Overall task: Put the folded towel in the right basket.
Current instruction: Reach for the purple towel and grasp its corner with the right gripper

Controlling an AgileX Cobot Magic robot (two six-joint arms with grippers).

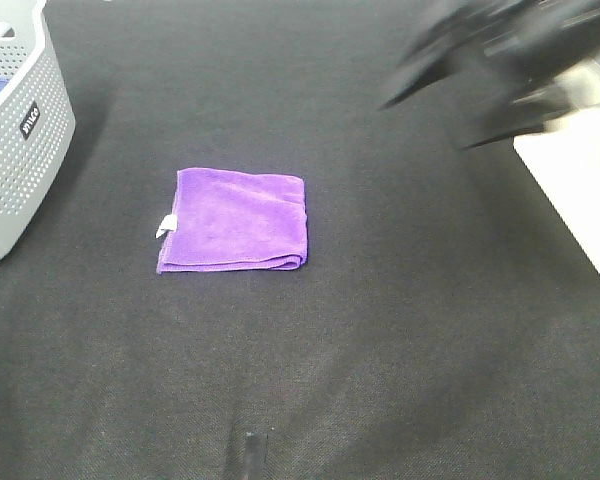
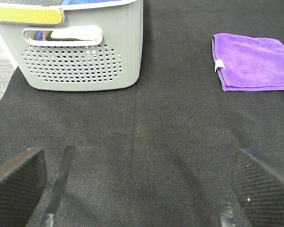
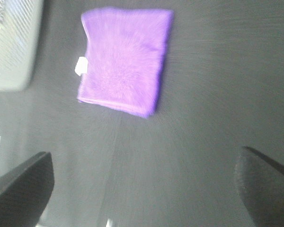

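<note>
The right arm (image 1: 505, 50) is smeared by blur in the high view, and its jaws cannot be made out there. Ahead of the right jaws, the folded towel (image 3: 123, 66) is rendered soft, its white tag (image 3: 80, 65) unreadable. Ahead of the left jaws, the gray basket (image 2: 85, 61) is cut off by the picture's edge and its contents are mostly hidden.

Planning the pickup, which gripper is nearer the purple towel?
Right, likely: right gripper faces the purple towel straight ahead; left gripper has it off to one side.
</note>
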